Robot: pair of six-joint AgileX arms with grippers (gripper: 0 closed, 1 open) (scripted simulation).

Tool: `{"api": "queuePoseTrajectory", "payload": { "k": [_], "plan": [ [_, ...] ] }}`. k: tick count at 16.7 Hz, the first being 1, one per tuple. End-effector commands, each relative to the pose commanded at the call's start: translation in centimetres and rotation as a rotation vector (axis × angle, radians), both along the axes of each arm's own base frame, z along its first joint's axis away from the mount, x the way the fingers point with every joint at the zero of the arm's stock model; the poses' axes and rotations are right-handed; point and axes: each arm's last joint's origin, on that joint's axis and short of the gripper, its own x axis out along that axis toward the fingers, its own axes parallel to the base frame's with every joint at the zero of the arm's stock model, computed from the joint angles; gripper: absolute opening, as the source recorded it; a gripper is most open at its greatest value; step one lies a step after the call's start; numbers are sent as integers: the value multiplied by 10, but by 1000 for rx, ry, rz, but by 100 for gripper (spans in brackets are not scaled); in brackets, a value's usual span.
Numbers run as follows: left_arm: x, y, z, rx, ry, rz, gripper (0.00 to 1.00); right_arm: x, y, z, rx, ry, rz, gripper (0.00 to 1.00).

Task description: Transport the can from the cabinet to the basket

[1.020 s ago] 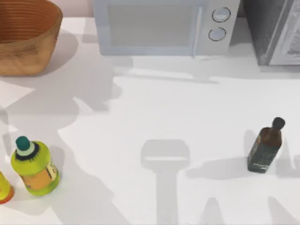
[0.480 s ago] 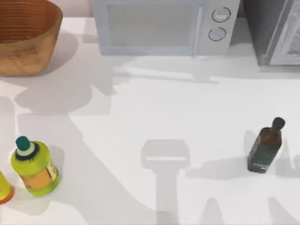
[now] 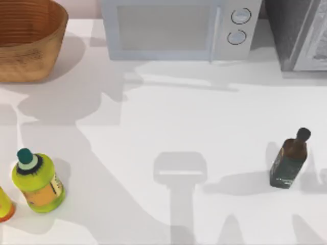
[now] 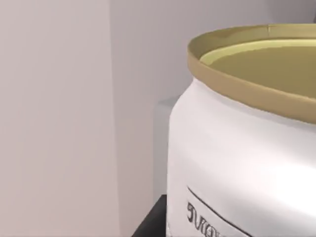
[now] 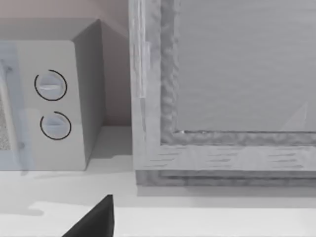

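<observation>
The can [image 4: 237, 163], white with a dull gold top, sits very close in the left wrist view with a pale wall behind it. A dark finger [image 4: 150, 224] of my left gripper rests against its lower side, shut on the can. The basket [image 3: 28, 41], orange-brown wicker, stands at the table's back left corner. At the back right is the cabinet [image 3: 299, 33], dark grey and speckled. The right wrist view faces the cabinet [image 5: 222, 74] and its lighter door panel. A dark part of my right gripper [image 5: 94, 222] shows low in that view.
A pale microwave [image 3: 176, 30] with two round knobs stands at the back centre, beside the cabinet. A yellow-green bottle [image 3: 37, 179] is at front left, with a yellow-orange object [image 3: 4, 206] at the left edge. A dark bottle [image 3: 289, 158] stands at front right.
The arm shadows on the table's left side have shifted and spread toward the front. The bottles, basket, microwave and cabinet have stayed in place.
</observation>
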Motion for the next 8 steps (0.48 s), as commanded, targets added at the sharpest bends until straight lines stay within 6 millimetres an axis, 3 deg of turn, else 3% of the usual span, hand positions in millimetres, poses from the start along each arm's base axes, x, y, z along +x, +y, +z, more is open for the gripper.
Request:
{"api": "queuePoseTrajectory", "payload": {
  "k": [8],
  "plan": [
    [0, 0, 0, 0, 0, 0, 90, 0, 0, 0, 0, 0, 0, 100]
  ]
}}
